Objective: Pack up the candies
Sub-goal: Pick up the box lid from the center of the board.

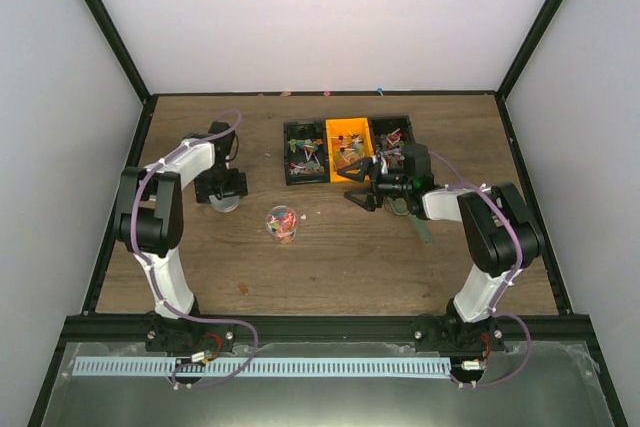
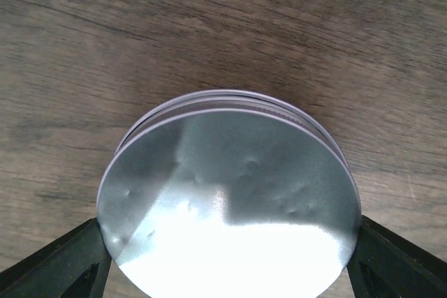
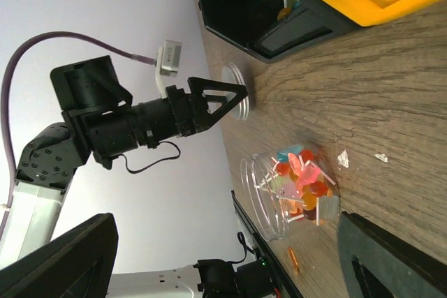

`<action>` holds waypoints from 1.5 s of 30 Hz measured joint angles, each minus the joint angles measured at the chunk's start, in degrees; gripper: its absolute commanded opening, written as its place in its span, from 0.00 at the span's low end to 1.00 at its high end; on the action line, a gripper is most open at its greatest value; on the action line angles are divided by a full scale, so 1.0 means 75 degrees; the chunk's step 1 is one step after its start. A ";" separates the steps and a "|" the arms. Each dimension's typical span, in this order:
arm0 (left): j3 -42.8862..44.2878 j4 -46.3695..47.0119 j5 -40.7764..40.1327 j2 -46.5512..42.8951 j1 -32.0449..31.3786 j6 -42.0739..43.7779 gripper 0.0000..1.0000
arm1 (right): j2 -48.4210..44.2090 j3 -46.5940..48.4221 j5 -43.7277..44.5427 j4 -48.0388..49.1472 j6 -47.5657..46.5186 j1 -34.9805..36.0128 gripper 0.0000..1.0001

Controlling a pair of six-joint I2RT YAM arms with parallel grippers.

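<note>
Left gripper [image 2: 229, 252]: fingers [image 2: 66, 266] spread wide, one on each side of the lid [image 2: 230, 172], at or on its rim. They grip it already. The lid is just above the table [image 2: 209, 26].

Right gripper [image 1: 360, 195]: wide apart, empty.

Candies [image 3: 300, 179] sit in the jar [image 1: 282, 224], right of the left fingers and ahead of the right ones. More lie in the bins [image 1: 348, 124] beside the right fingers.

I judge the grasp needs a square closure across the lid's widest line, low on the rim, then a level lift.

Count: one lid, one jar, one scoop [image 1: 424, 227], three bins; candies too many to count.
</note>
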 measured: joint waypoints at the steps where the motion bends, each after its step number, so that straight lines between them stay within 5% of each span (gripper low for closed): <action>1: 0.0000 -0.0023 0.0003 -0.0058 0.0000 0.0006 0.87 | -0.0006 -0.0032 0.0000 0.0000 0.0000 0.0000 0.87; 13: 0.0052 -0.0417 0.0047 -0.0472 -0.0388 0.0117 0.87 | -0.0329 -0.0323 0.0207 -0.0067 -0.0050 0.0006 0.87; 45: 0.1064 -0.1655 0.0058 -0.0627 -0.3241 -0.0178 0.86 | -0.1037 -0.1017 0.0583 -0.0169 -0.0175 0.0006 0.87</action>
